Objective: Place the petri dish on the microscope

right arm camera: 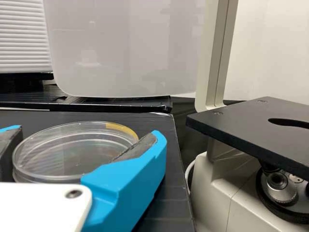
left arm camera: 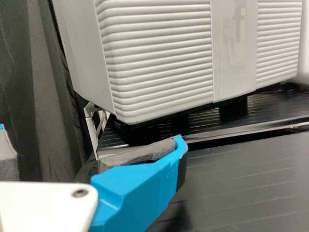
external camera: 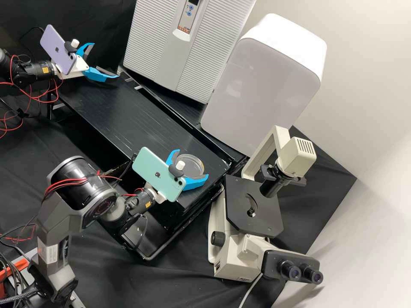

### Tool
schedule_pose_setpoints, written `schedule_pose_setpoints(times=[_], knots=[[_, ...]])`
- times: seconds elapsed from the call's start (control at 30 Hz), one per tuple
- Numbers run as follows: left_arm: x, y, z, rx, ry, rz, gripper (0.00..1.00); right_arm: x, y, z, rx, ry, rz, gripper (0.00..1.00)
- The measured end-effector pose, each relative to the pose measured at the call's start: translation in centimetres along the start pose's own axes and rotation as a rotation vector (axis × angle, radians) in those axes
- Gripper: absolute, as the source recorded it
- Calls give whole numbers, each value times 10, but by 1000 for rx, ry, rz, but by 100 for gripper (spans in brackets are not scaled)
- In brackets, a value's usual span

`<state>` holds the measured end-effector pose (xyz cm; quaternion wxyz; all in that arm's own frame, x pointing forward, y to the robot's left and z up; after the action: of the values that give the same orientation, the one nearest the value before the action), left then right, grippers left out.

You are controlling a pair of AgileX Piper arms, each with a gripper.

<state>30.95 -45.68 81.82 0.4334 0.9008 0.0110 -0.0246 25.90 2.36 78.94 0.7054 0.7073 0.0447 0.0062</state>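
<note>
Petri dish (right arm camera: 67,154), round and transparent, sits clasped by the right hand (external camera: 191,164), 2 fingers (external camera: 195,183) curving inward.

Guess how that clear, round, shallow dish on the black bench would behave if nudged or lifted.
The dish would probably feel light and stiff, since its walls look thin yet keep a clean circle. Its smooth, glossy wall may slip if held loosely. Lying low and flat on the bench, it seems likelier to slide than tip when pushed.
</note>
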Motion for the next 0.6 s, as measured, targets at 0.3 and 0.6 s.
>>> schedule_pose_setpoints(times=[0.3, 0.6], knots=[[0, 0, 0, 0, 0, 0, 100, -13, 21, -4, 30, 15, 45, 0], [0, 0, 0, 0, 0, 0, 100, -25, 47, 2, 28, 17, 164, 0]])
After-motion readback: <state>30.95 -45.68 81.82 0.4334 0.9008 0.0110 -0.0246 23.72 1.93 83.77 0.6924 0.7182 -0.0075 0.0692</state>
